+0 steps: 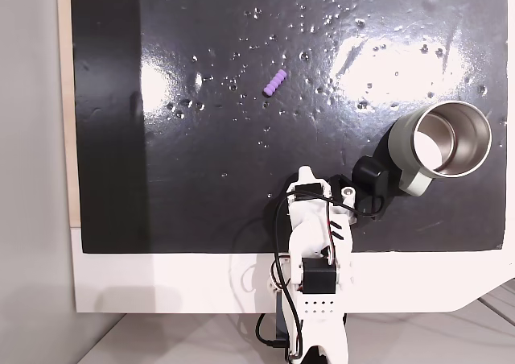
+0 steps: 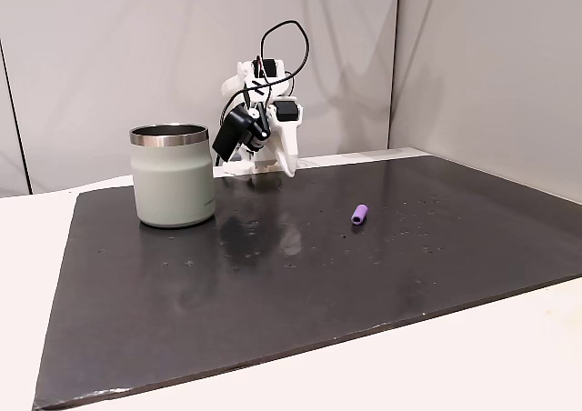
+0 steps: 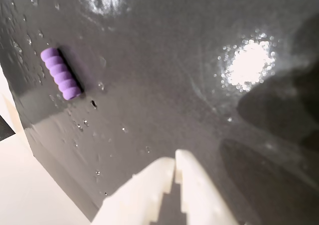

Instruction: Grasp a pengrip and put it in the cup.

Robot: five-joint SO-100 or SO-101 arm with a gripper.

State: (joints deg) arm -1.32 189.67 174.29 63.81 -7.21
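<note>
Beside the tool, to its right in a fixed view, the cup is standing upright on the black mat, close to the arm's black motor housing. Nothing is lying between the tool and the pengrip, which is resting well ahead and slightly left of the white tips; those tips are pressing together, holding nothing. Bare mat is surrounding the pengrip, and the white bench is showing past the mat's near edge.

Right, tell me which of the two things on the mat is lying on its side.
The pengrip: the small purple ribbed cylinder lies flat on the black mat. The cup stands upright, open mouth up.
</note>
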